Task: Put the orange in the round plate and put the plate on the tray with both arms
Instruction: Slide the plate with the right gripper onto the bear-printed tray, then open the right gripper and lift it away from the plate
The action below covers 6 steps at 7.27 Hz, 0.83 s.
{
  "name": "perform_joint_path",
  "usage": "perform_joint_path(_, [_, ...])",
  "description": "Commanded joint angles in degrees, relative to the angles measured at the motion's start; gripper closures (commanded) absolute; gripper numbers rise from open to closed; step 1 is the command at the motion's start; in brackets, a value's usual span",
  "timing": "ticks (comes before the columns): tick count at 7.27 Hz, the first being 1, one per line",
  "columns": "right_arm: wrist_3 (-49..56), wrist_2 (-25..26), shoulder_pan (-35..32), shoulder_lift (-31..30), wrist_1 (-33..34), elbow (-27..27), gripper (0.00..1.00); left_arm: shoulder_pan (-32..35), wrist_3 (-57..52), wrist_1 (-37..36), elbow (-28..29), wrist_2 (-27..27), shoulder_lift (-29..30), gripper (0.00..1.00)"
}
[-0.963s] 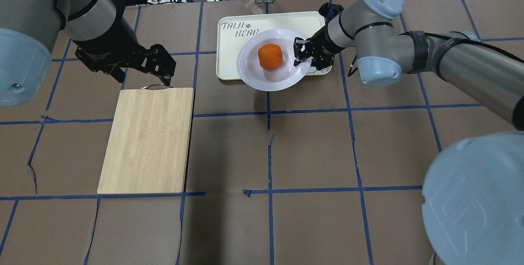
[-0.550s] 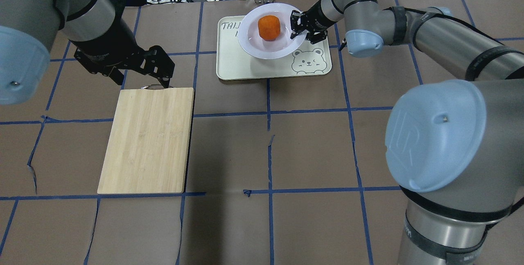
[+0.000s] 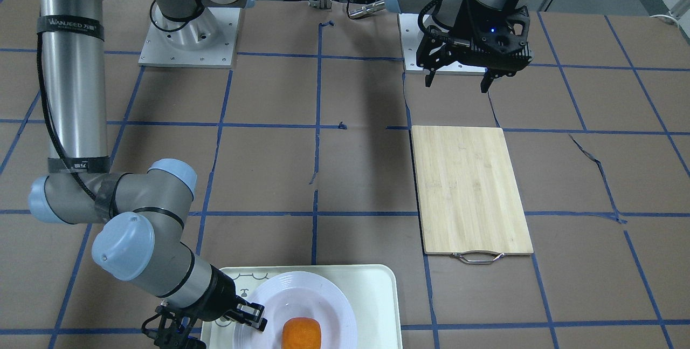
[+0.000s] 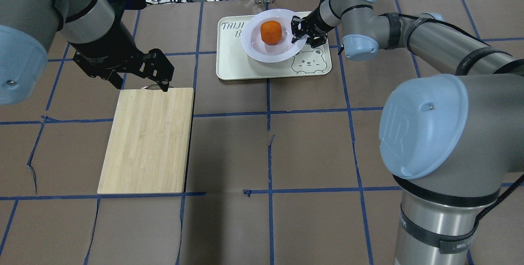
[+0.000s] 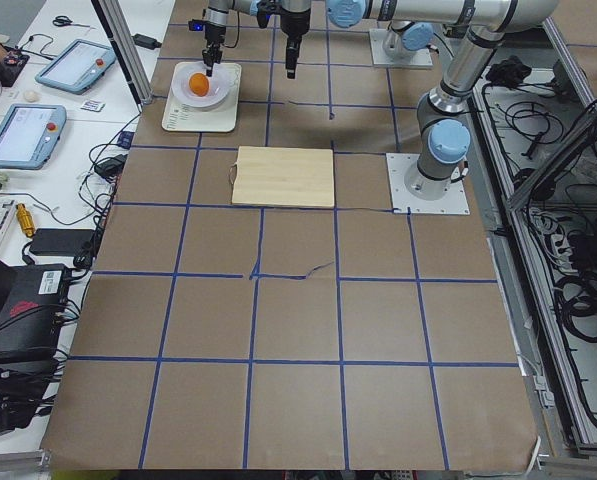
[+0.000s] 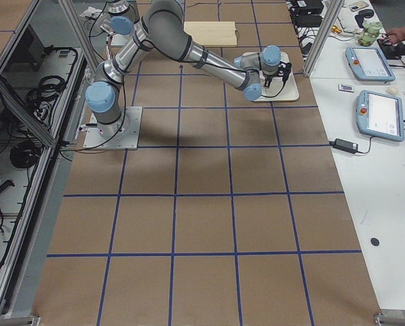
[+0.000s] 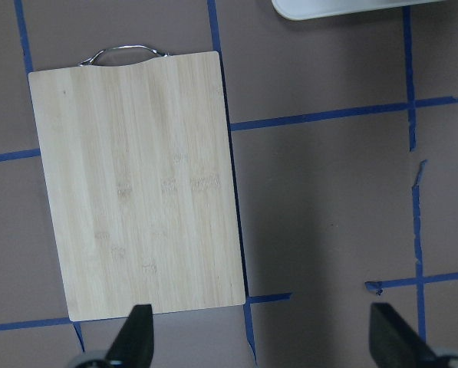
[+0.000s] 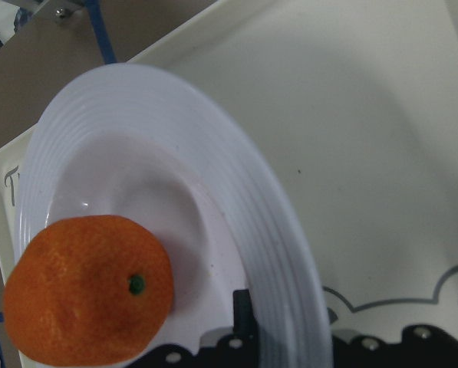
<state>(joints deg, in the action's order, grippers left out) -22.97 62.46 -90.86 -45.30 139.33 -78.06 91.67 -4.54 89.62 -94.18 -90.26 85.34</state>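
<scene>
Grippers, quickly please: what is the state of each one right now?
Left gripper: open, holding nothing.
Right gripper: shut on the rim of the round plate, which carries the orange.

Orange (image 8: 87,290) in round plate (image 8: 240,180); plate over tray (image 8: 382,138).

The rectangular pale cream tray (image 4: 233,61) has lettering starting "TH" left of the round white plate (image 4: 270,57); a black band (image 3: 70,25) on the right silver-grey arm (image 3: 73,95) reads "WANJEED".
</scene>
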Motion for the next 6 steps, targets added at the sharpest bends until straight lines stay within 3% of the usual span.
perform_joint_path(1, [1.3,1.0,1.2,-0.6,0.1,-0.7,0.52,-0.2,0.1,1.2,0.0,0.0,0.1,0.0])
perform_joint_path(4, [1.7,2.7,3.5,-1.3,0.2,-0.8,0.17,-0.2,0.1,1.5,0.1,0.0,0.0,0.0])
perform_joint_path(6, [6.2,11.8,5.3,-6.5,-1.2,-0.5,0.05,-0.1,0.1,1.5,0.1,0.0,0.0,0.0])
